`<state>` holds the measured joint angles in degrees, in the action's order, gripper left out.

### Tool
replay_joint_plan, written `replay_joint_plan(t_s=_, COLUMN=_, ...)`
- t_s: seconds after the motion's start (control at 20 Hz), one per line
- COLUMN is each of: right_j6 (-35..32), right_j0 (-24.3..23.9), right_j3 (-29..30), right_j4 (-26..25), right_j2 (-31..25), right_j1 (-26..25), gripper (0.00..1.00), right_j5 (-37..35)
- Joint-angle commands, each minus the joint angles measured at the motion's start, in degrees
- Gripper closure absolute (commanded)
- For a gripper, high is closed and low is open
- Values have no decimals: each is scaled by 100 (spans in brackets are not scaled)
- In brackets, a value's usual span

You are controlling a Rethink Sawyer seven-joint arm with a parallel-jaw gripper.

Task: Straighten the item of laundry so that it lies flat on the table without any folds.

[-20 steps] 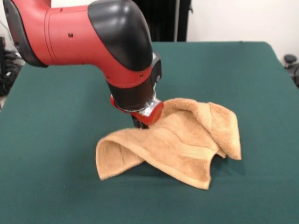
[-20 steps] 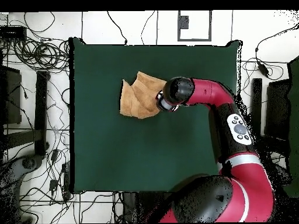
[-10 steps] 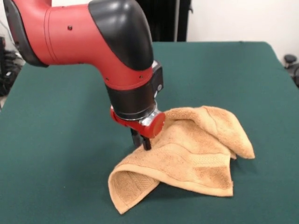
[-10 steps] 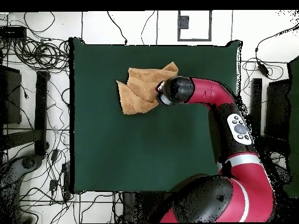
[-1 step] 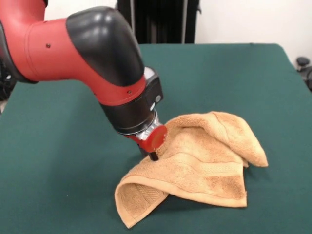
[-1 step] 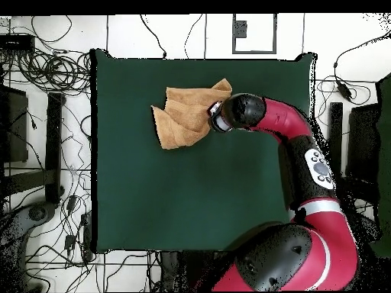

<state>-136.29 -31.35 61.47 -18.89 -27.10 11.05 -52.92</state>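
The item of laundry is a tan-orange towel lying crumpled on the green table. Its right part is folded over itself and its near left corner curls up. My gripper comes down at a tilt onto the towel's left upper edge, and its dark fingers are shut on the cloth there. From above, the towel lies near the table's top edge. In that view the gripper is at its right side, mostly hidden under the arm's wrist.
Green tabletop surrounds the towel on all sides, widest to the left and behind in the front view. Beyond the table edges the overhead view shows cables and stands on the floor.
Over the last second the gripper dragged the towel toward the front camera and to the right. In the last half second the arm tilted and shifted left, and the towel barely moved.
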Motion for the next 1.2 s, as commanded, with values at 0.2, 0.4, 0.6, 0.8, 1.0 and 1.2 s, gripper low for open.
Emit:
replay_joint_plan(t_s=0.2, right_j6=1392, right_j0=356, right_j3=-220, right_j4=-101, right_j2=-916, right_j1=-1548, gripper=0, right_j5=1291)
replay_joint_plan(t_s=0.4, right_j6=1307, right_j0=340, right_j3=-174, right_j4=-146, right_j2=-907, right_j1=-1508, gripper=0, right_j5=1321)
replay_joint_plan(t_s=0.6, right_j6=1149, right_j0=320, right_j3=-143, right_j4=-91, right_j2=-907, right_j1=-1511, gripper=0, right_j5=1331)
replay_joint_plan(t_s=0.8, right_j6=1020, right_j0=309, right_j3=-125, right_j4=-8, right_j2=-906, right_j1=-1529, gripper=100, right_j5=1346)
replay_joint_plan(t_s=1.0, right_j6=1021, right_j0=299, right_j3=-128, right_j4=57, right_j2=-916, right_j1=-1545, gripper=100, right_j5=1288)
replay_joint_plan(t_s=1.2, right_j6=1006, right_j0=361, right_j3=-156, right_j4=33, right_j2=-839, right_j1=-1502, gripper=100, right_j5=1282)
